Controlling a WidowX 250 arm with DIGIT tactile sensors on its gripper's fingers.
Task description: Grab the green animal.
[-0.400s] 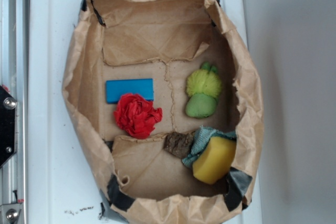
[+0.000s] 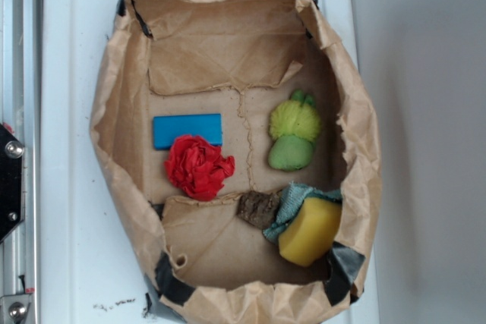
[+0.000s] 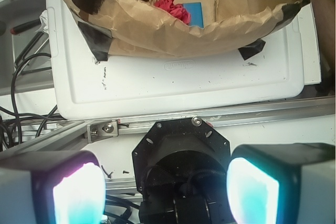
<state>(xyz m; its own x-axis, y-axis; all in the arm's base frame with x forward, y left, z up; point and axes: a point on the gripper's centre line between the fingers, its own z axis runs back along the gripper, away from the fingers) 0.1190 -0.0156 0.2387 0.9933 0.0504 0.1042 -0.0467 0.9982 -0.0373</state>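
Green animal (image 2: 294, 139) lies in the paper bag (image 2: 114, 111) right of the red rag (image 2: 199, 166); gripper (image 3: 165, 190) jaws wide apart, empty, outside the bag.

A crumpled brown paper bag (image 2: 114, 111) lies opened out on a white tray (image 2: 64, 187). Inside, a blue block (image 2: 187, 130) touches a red crumpled cloth (image 2: 199, 166) near the middle. Toward the bag's near right corner, a yellow sponge (image 2: 310, 231) rests on a teal rag (image 2: 292, 201), beside a brown lump (image 2: 258, 207).
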